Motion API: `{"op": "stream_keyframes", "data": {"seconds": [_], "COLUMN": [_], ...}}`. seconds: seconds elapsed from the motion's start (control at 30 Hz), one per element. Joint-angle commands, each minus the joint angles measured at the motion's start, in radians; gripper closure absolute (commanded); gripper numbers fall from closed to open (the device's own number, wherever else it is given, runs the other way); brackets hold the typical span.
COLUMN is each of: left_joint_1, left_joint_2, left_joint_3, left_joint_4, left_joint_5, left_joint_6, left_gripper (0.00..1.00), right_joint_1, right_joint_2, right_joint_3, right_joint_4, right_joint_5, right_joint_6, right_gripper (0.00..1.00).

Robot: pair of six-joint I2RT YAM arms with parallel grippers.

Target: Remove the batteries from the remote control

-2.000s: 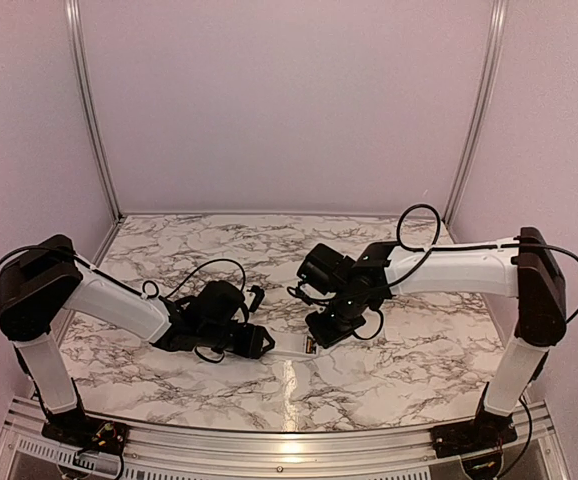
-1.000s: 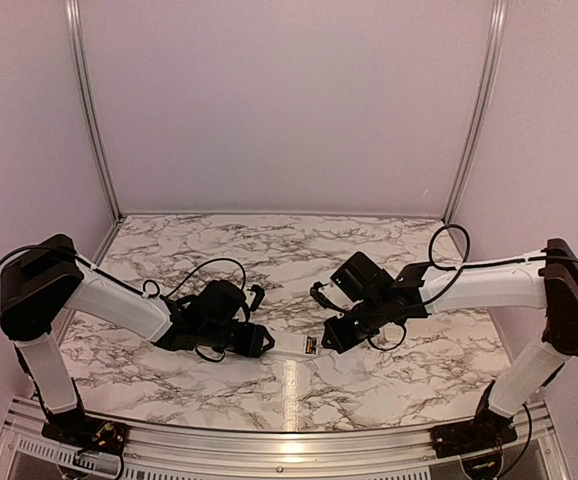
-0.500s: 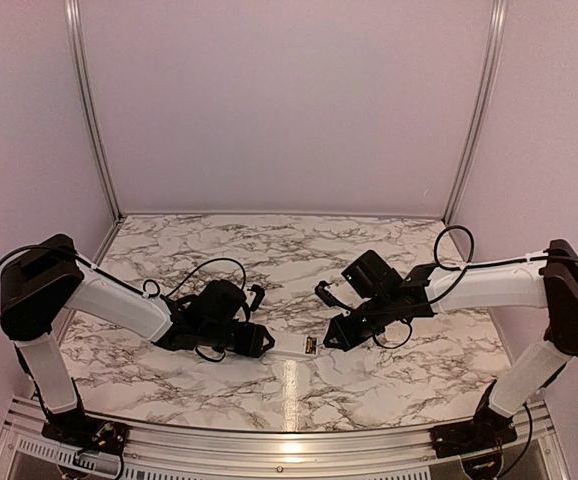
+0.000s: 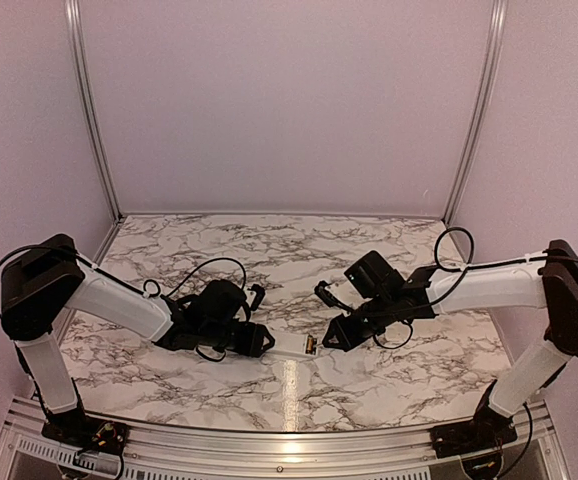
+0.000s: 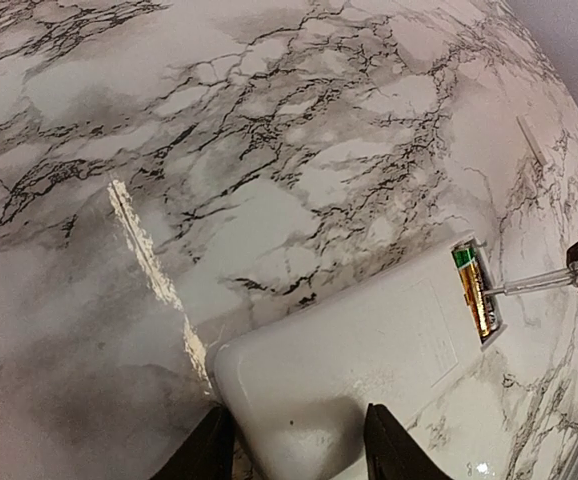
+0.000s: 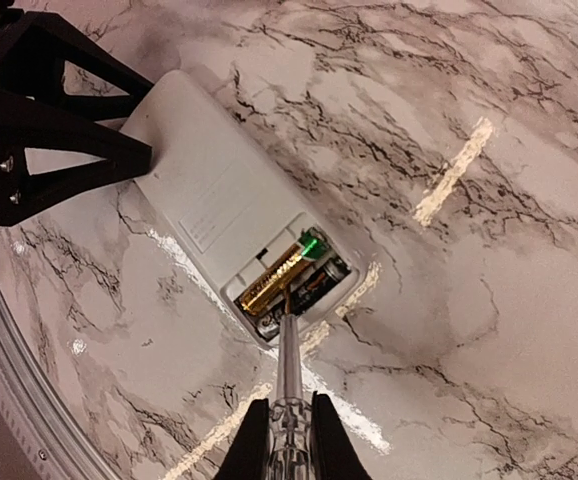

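Observation:
The white remote control (image 6: 214,190) lies back-up on the marble table, its battery bay open at one end. An orange-gold battery (image 6: 274,275) and a dark battery (image 6: 314,290) beside it sit in the bay. My left gripper (image 5: 294,450) is part open around the remote's closed end (image 5: 349,370). My right gripper (image 6: 282,440) is shut on a thin grey rod tool (image 6: 289,350) whose tip reaches into the bay between the batteries. In the top view the remote (image 4: 294,350) lies between the left gripper (image 4: 259,342) and the right gripper (image 4: 334,338).
The marble table (image 4: 299,260) is ringed by pink walls and metal posts. A metal rail (image 4: 289,440) runs along the near edge. The left gripper's black frame (image 6: 29,110) shows at the right wrist view's top left.
My right arm has shifted a little to the right and turned its gripper at the remote's open end. The rod's tip now sits in the bay. The left arm has not moved.

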Motion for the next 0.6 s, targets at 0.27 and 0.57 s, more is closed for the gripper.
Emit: {"op": "stream_keyframes", "data": {"seconds": [0.27, 0.57], "left_joint_1": [-0.013, -0.013], "left_joint_2": [0.043, 0.039], "left_joint_3": [0.028, 0.026], "left_joint_4": [0.001, 0.000], "left_joint_5": [0.040, 0.041], "left_joint_6": [0.023, 0.023], "left_gripper": [0.54, 0.54], "right_joint_1": [0.005, 0.005], "right_joint_2": [0.031, 0.024], "right_joint_3": [-0.036, -0.027], "right_joint_4": [0.053, 0.040], "right_joint_5": [-0.092, -0.086], "right_joint_6": [-0.026, -0.024], "right_gripper": [1.00, 1.00]}}
